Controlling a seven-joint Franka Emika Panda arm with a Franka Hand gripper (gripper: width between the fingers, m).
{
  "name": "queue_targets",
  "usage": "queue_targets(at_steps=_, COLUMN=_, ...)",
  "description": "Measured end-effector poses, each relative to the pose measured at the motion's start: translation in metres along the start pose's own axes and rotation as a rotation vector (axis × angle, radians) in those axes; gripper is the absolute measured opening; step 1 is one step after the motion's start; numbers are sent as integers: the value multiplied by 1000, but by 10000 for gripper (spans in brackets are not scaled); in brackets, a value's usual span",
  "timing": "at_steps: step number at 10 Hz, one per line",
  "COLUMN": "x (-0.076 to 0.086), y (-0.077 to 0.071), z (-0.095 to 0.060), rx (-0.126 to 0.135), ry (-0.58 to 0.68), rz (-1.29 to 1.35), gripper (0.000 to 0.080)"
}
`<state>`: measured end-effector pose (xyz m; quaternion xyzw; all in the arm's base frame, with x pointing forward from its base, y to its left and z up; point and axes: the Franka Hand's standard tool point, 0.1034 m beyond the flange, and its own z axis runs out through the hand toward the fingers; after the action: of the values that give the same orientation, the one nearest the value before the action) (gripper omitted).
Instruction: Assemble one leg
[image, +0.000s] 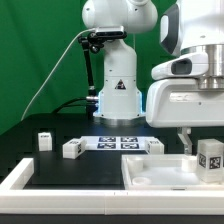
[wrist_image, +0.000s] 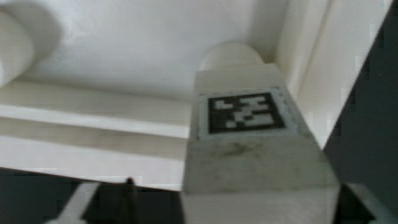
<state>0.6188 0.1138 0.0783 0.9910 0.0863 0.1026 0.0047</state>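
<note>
My gripper (image: 204, 148) is closing on a leg (image: 209, 158), a stubby white post with a black-and-white tag. The leg is upright at the right end of the large white panel (image: 150, 172) in the exterior view. In the wrist view the leg (wrist_image: 249, 130) runs out from between the fingers (wrist_image: 103, 203) of the gripper (wrist_image: 240, 208). Its tip points at an inner corner of the panel's raised rim (wrist_image: 107, 110). I cannot tell if the tip touches the panel. Three more legs (image: 45, 140) (image: 73, 148) (image: 155, 146) lie on the black table.
The marker board (image: 118, 142) lies flat behind the panel, in front of the arm's white base (image: 117, 95). A white rim (image: 20, 180) borders the table along the front and the exterior view's left. A green curtain hangs behind.
</note>
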Motion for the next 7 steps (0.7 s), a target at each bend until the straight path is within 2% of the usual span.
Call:
queue_targets(at_steps=1, x=0, y=0, z=0, rx=0, ry=0, rz=0, gripper=319)
queue_targets(at_steps=4, x=0, y=0, z=1, rx=0, ry=-1, rz=28, gripper=289)
queue_targets(at_steps=7, x=-2, y=1, z=3, rx=21, ry=-4, rz=430, gripper=289)
